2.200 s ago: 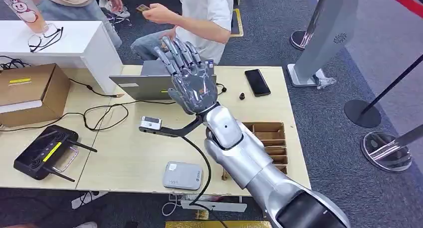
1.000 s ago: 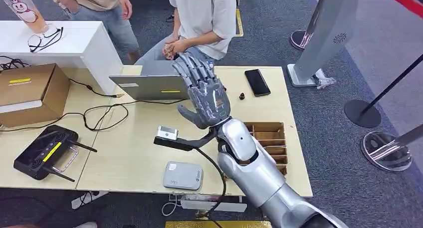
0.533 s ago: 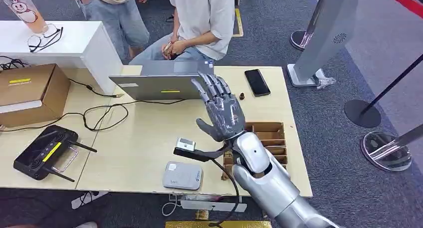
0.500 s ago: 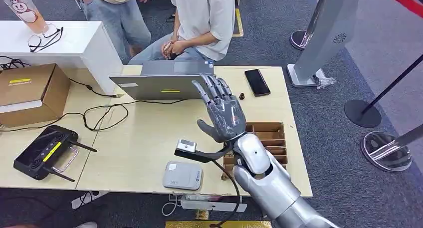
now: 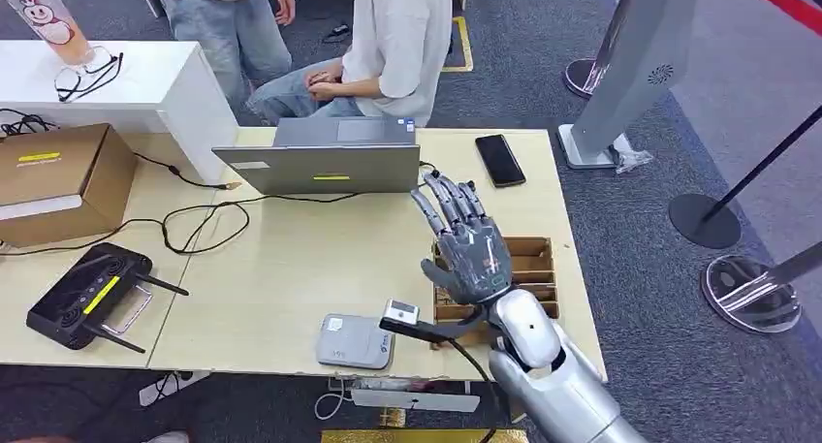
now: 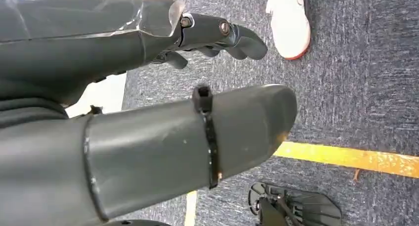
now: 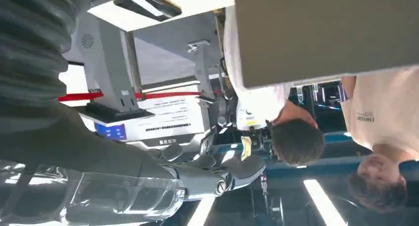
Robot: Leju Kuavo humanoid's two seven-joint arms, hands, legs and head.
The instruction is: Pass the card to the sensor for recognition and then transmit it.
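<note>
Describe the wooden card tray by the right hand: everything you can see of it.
The wooden card tray is a light brown box split by thin slats into narrow slots. It lies flat near the table's front right corner. The right hand, fingers apart and holding nothing, hovers over its left part and hides it; whether they touch is unclear. No card shows in the slots in sight.

A grey laptop (image 5: 320,167) stands open at the desk's (image 5: 281,259) far edge, a black phone (image 5: 500,160) near the far right corner, a cardboard box (image 5: 53,176) and black controller (image 5: 82,296) toward the left end.
</note>
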